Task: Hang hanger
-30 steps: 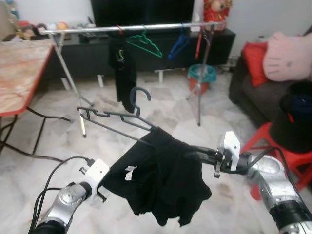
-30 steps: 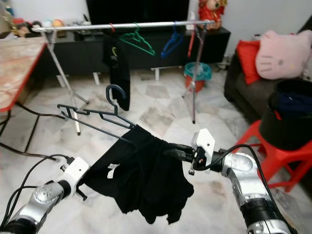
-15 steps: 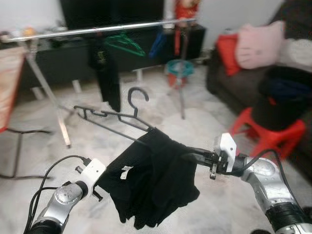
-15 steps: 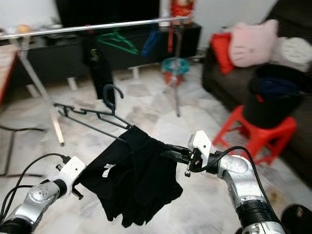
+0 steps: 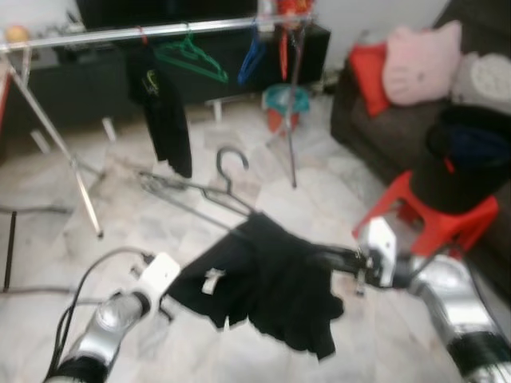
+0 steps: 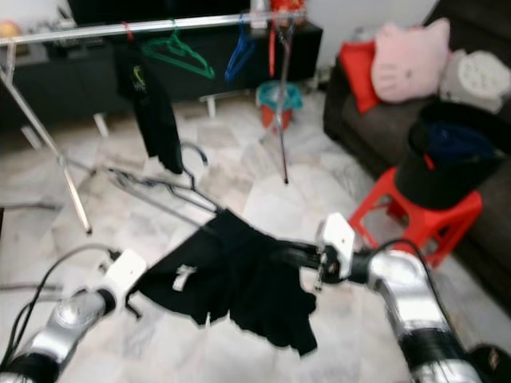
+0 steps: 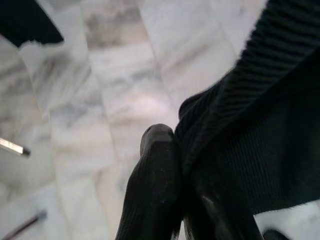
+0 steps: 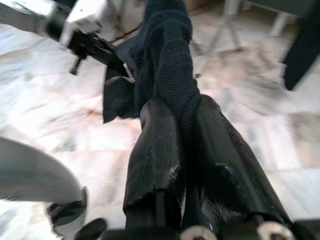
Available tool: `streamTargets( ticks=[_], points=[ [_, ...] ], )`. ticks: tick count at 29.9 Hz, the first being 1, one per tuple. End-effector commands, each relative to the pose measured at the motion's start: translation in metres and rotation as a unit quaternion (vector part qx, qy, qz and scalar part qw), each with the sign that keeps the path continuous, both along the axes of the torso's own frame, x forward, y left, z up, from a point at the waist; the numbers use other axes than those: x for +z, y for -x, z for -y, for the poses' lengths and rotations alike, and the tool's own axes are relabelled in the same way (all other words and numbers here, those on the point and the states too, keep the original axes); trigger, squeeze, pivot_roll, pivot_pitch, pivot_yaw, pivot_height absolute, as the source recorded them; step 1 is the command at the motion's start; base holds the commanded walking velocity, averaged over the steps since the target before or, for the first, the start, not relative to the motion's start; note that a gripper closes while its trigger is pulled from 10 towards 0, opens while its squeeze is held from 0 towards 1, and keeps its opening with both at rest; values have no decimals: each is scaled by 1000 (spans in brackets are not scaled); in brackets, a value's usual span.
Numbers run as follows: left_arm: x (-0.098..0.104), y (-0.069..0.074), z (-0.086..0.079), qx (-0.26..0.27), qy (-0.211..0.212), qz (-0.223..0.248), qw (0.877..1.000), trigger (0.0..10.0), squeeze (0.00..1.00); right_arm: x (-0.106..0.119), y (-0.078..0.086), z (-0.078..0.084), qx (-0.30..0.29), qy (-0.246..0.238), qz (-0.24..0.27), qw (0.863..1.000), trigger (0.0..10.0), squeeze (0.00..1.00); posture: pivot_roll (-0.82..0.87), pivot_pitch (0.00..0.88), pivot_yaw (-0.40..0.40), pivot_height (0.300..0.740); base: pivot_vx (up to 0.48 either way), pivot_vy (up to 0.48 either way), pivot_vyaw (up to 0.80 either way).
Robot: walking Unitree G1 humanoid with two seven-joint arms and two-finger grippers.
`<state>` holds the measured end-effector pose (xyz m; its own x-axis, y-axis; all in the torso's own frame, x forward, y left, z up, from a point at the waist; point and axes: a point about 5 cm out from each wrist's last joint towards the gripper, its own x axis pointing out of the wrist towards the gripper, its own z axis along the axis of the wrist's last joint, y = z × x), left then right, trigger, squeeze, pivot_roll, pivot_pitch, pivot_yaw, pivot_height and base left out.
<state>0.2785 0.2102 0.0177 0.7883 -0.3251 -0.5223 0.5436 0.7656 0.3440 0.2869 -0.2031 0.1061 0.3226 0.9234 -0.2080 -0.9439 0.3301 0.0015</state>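
The robot's head turns and now looks more to the right and down, so the whole room slides across and looks blurry. The clothes rail point(image 5: 160, 30) now sits near the top edge, and more of the sofa point(image 5: 415, 120) and the red stool point(image 5: 435, 219) shows. The black garment point(image 5: 263, 283) still hangs between the left gripper point(image 5: 172, 297) and the right gripper point(image 5: 319, 257). The grey hanger point(image 5: 204, 191) sticks out flatter than before.
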Motion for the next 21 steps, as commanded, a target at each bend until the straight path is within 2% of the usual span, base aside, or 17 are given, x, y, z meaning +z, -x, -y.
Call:
streamTargets(
  ticks=[1, 6, 9, 10, 18, 21],
  points=[
    [-3, 2, -9, 18, -13, -14, 1000, 10000, 0, 15, 0, 15, 0, -16, 14, 1000, 10000, 0, -24, 0, -16, 740, 0, 0, 0],
    [-2, 2, -13, 22, -17, -15, 1000, 10000, 0, 25, -2, 27, -21, -38, 29, 999, 10000, 0, -28, 0, -19, 740, 0, 0, 0],
    [-2, 2, -17, 26, -22, -15, 999, 10000, 0, 37, 1, 31, -17, -95, 24, 995, 10000, 0, -27, 0, -21, 740, 0, 0, 0],
    [-1, 2, -19, 27, -24, -16, 999, 10000, 0, 38, 8, 32, 8, -104, 13, 994, 10000, 0, -28, 0, -21, 740, 0, 0, 0],
    [2, 2, -32, 26, -47, -25, 998, 10000, 0, 33, 30, 39, 67, -112, -22, 991, 10000, 0, -27, 0, -19, 740, 0, 0, 0],
    [8, -1, -44, 32, -61, -28, 997, 10000, 0, 23, 45, 43, 103, -54, -65, 991, 10000, 0, -25, 0, -17, 740, 0, 0, 0]
  ],
)
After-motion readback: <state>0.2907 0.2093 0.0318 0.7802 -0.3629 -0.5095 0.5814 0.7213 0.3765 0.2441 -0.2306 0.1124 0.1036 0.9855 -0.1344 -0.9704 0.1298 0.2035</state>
